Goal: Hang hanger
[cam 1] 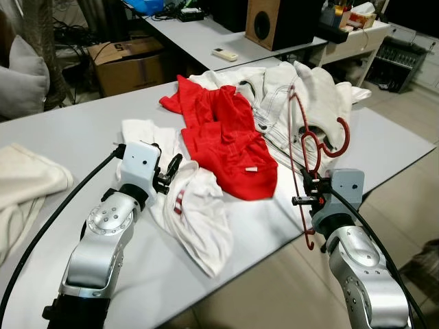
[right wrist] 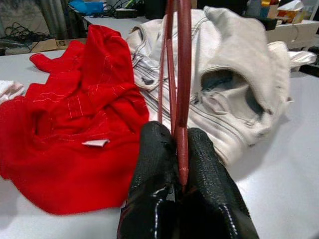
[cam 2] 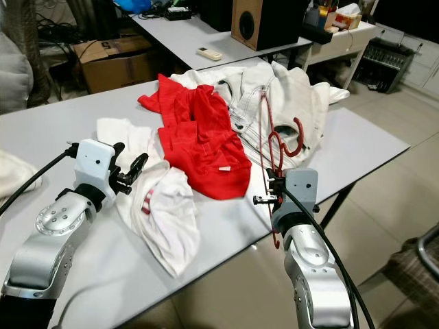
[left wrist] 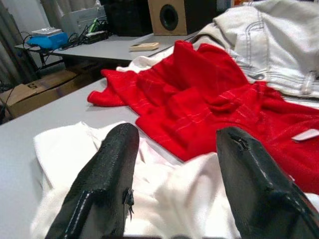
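A dark red hanger point(cam 1: 306, 145) stands nearly on edge over the table's right front side, its hook curling near the pale denim jacket point(cam 1: 302, 96). My right gripper point(cam 1: 306, 192) is shut on the hanger's thin bar; in the right wrist view the bar point(right wrist: 182, 89) is pinched between the two black fingers point(right wrist: 154, 164). A red shirt point(cam 1: 223, 133) lies in the middle of the grey table point(cam 1: 75, 137), partly over a white garment point(cam 1: 195, 212). My left gripper point(cam 1: 169, 173) is open, low over that white garment, with nothing between its fingers point(left wrist: 107, 174).
Cream cloth point(cam 1: 27, 185) lies on the table at the left. Behind are another table with a speaker point(cam 1: 271, 20) and a remote point(cam 1: 224, 53), a cardboard box point(cam 1: 127, 62) on the floor, and a shelf point(cam 1: 405, 58) at the right. Tiled floor lies past the front right edge.
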Controlling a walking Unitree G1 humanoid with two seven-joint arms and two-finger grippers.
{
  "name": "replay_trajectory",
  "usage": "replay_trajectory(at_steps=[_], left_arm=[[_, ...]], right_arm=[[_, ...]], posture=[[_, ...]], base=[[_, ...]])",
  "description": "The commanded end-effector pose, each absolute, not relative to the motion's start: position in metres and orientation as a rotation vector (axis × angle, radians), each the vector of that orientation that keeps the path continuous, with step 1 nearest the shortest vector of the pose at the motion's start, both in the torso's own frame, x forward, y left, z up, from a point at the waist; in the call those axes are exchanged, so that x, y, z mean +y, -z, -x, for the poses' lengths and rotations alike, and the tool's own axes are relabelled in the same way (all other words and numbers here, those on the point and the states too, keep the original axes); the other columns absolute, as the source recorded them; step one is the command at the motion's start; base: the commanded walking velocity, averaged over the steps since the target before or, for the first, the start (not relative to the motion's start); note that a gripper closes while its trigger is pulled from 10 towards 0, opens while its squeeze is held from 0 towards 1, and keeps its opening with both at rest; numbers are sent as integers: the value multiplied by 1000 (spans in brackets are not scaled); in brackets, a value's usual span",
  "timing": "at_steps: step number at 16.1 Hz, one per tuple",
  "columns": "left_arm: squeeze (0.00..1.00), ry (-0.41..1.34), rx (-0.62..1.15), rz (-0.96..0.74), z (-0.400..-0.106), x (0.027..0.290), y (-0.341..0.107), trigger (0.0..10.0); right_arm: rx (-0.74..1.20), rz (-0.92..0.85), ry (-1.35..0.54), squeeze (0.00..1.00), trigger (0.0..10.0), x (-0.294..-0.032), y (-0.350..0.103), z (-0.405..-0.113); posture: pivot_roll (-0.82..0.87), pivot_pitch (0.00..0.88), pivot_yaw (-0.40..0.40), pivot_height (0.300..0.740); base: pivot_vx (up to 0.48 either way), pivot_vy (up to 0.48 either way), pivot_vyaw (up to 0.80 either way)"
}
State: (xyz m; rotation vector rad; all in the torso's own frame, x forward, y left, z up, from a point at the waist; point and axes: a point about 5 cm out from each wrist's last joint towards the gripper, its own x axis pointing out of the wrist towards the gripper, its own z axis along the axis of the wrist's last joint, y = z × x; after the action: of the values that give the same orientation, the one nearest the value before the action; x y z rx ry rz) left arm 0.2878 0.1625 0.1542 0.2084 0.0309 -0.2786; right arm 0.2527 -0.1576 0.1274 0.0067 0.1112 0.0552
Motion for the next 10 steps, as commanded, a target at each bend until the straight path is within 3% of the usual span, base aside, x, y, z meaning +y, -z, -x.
replay_trajectory(at_steps=[1, 10], left_arm=[[0, 297, 40, -195, -287, 159, -153, 10000], [0, 301, 74, -169, -289, 158, -146, 10000]], right_arm=[[100, 4, -38, 0, 10000, -162, -131, -253], [109, 8, -34, 0, 10000, -169, -132, -251]], posture=[[-134, 0, 7, 740], [-162, 0, 1, 740]], base=[[0, 0, 0], [0, 0, 0]])
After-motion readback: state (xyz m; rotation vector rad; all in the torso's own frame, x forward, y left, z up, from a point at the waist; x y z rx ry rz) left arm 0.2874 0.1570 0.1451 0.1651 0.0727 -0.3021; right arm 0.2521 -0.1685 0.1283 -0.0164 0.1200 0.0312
